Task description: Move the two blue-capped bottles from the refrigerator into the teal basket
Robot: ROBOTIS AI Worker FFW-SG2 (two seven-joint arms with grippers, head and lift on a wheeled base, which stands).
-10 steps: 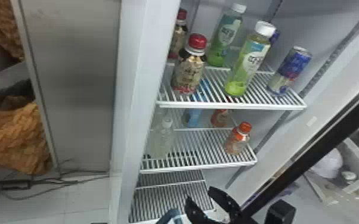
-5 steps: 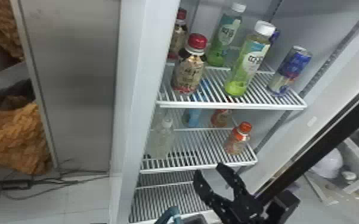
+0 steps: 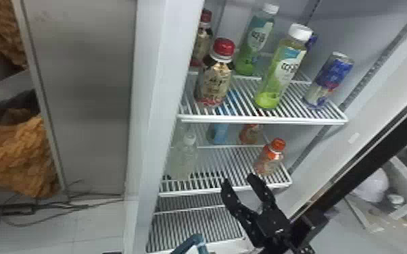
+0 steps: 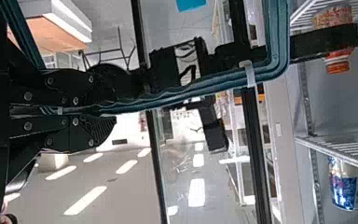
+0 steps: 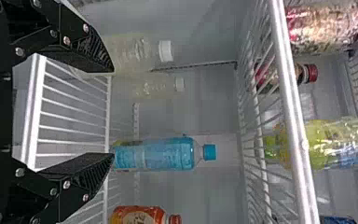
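Head view, and it's labels all over the upper shelf (image 3: 263, 120): the front green bottle (image 3: 280, 71) wears a white-and-blue patch with bold dark lettering, the rear green bottle (image 3: 255, 42) carries a similar one. Beside them, a red-capped bottle (image 3: 214, 79) in gold print and a blue-and-silver can (image 3: 329, 79) with a reddish mark. One shelf down, an orange-capped bottle (image 3: 269, 157) stands near the front, a clear bottle (image 3: 184, 158) across from it.

And there's the blue-capped bottle (image 5: 161, 154), on that middle shelf towards the back! It stands upright, cap at the top, long axis running up and down; the right wrist view lays it sideways, cap away from the fingers' side. Its wrap is blue on blue, any print too faint to tell.

Right gripper (image 3: 238, 179): fingers spread wide, nothing between them, just in front of the middle shelf's edge, near the orange-capped bottle. Down at the bottom edge, the handle of the teal basket (image 3: 196, 239) pokes up. Over to the left wrist view, and the left gripper (image 4: 108, 115) has that handle pinched between its fingers, the teal bar running out beyond the tips.
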